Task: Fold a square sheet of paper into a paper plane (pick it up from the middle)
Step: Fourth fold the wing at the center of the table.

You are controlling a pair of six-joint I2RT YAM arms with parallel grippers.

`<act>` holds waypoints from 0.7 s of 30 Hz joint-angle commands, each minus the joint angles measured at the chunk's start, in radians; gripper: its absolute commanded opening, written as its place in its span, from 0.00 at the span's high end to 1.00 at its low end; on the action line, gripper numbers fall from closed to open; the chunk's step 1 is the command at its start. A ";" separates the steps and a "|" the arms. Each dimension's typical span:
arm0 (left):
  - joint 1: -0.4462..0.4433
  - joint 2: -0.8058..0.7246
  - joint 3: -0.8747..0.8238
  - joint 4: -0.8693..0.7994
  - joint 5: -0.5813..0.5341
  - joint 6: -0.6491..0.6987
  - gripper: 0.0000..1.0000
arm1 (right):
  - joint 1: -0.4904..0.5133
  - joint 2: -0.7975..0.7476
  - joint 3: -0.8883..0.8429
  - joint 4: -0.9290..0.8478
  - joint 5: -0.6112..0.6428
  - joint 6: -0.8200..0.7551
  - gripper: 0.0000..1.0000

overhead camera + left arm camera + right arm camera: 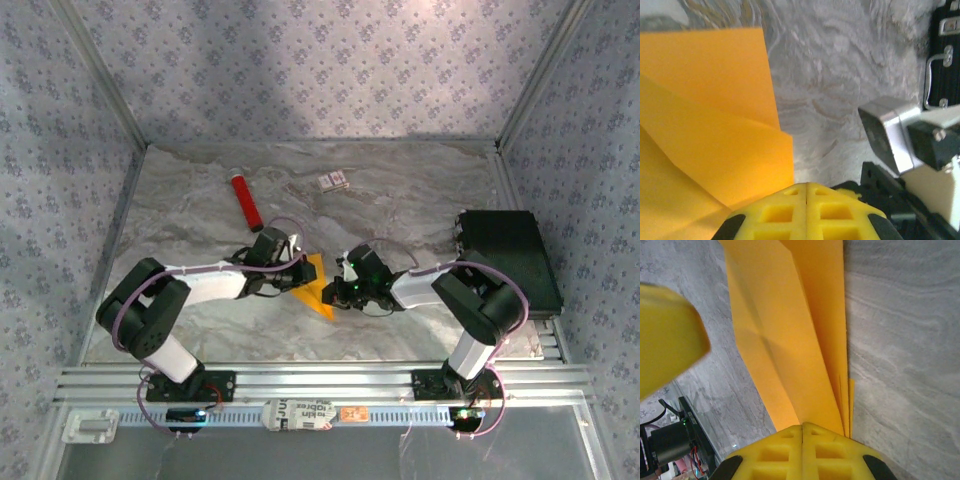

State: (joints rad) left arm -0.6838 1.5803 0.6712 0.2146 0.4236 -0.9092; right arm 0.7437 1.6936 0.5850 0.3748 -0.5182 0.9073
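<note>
**Top external view**
- Worktop [400, 215]: flat, grey-white marbled surface, walled on three sides by patterned panels.
- Orange-yellow paper [316, 290]: thin, matt, folded to a pointed wedge. It lies on the worktop nearer the near edge than the far one, about midway between the left and right edges.
- Left gripper [300, 272]: at the paper's left side and touching it.
- Right gripper [338, 290]: at the paper's right side. From this height the jaw state of either gripper cannot be read.
- Red tube [246, 201]: smooth cylinder lying at a slant, toward the far left corner.
- Small white card [334, 181]: rectangular and flat, near the far edge.
- Black case [508, 258]: ribbed box at the right edge.

**Left wrist view**
- Left gripper [806, 212]: yellow moulded fingers with square recesses, pressed together along a thin seam. Whether they pinch any paper cannot be told.
- Orange-yellow paper [705, 100]: broad flat layers with straight cut edges and one diagonal crease, reaching down to the fingertips.
- Silver-cased block [887, 135] on the right arm: stands just beyond the paper, with the black case [945, 60] behind it.

**Right wrist view**
- Right gripper [802, 450]: the same yellow recessed fingers, closed tip to tip.
- Orange-yellow paper [790, 330]: a long narrow stack of layers with sharp lengthwise creases. It runs from the fingertips away across the marbled worktop [900, 340], thin edges fanned beside the right finger. Whether it is clamped cannot be told.
- Blurred yellow block [667, 335]: close at the left.
</note>
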 commanded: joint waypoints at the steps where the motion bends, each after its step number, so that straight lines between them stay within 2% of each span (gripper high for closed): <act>1: -0.008 0.039 0.008 -0.029 0.056 0.028 0.98 | 0.001 0.046 -0.038 -0.103 0.039 0.009 0.98; 9: 0.020 0.162 0.024 -0.049 0.026 0.067 0.98 | 0.005 0.058 -0.048 -0.099 0.038 0.009 0.99; 21: 0.122 0.174 0.081 -0.093 0.015 0.101 0.97 | 0.012 0.058 -0.067 -0.122 0.036 -0.015 0.99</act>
State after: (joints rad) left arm -0.5922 1.7279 0.7197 0.1673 0.5026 -0.8440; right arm 0.7418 1.7000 0.5697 0.4126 -0.5266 0.9085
